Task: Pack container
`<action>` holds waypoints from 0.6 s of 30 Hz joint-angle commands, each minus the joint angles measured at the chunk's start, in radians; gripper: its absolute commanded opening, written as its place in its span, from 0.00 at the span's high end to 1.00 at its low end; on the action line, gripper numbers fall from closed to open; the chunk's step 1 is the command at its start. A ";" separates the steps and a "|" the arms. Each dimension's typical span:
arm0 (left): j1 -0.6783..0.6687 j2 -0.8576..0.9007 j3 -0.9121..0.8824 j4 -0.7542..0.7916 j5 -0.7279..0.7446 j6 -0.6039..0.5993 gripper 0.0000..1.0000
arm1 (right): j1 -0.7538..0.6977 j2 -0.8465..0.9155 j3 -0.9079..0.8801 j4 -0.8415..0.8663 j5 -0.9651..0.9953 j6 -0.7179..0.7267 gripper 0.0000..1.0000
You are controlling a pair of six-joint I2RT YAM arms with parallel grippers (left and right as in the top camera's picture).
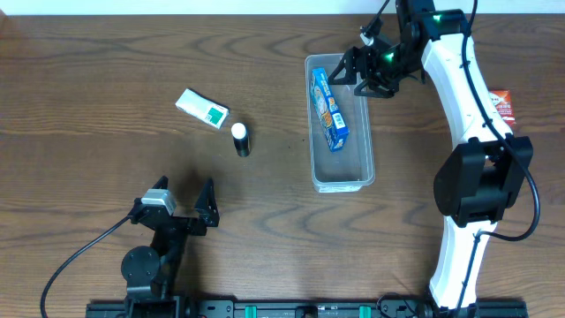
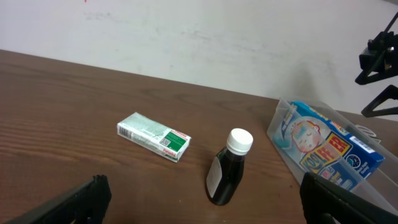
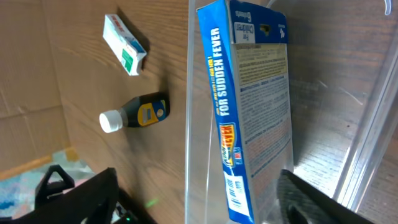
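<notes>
Clear container [image 1: 353, 163] holds a blue box [image 1: 328, 110] partly under the spread right claw [image 1: 355, 79]; left claw [image 1: 184, 193] likewise spread.

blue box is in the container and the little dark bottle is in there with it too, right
Not quite. The blue box is in the container, but the dark bottle stands outside it on the table, near the green and white box. The overhead view shows this.
</notes>
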 commanded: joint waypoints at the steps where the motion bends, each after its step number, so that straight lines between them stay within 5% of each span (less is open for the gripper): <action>1: 0.005 -0.006 -0.016 -0.036 0.014 -0.004 0.02 | 0.011 -0.057 0.009 -0.001 0.003 -0.043 0.28; 4: 0.005 -0.006 -0.016 -0.036 0.014 -0.004 0.02 | 0.046 -0.079 0.010 -0.006 0.108 -0.070 0.41; 7: 0.005 -0.006 -0.016 -0.036 0.014 -0.004 0.02 | 0.106 -0.084 0.010 -0.022 0.291 -0.120 0.82; 9: 0.005 -0.006 -0.016 -0.036 0.014 -0.004 0.02 | 0.161 -0.080 0.009 -0.030 0.422 -0.179 0.98; 18: 0.005 -0.006 -0.016 -0.036 0.014 -0.004 0.02 | 0.298 -0.069 -0.004 -0.015 0.698 -0.243 0.99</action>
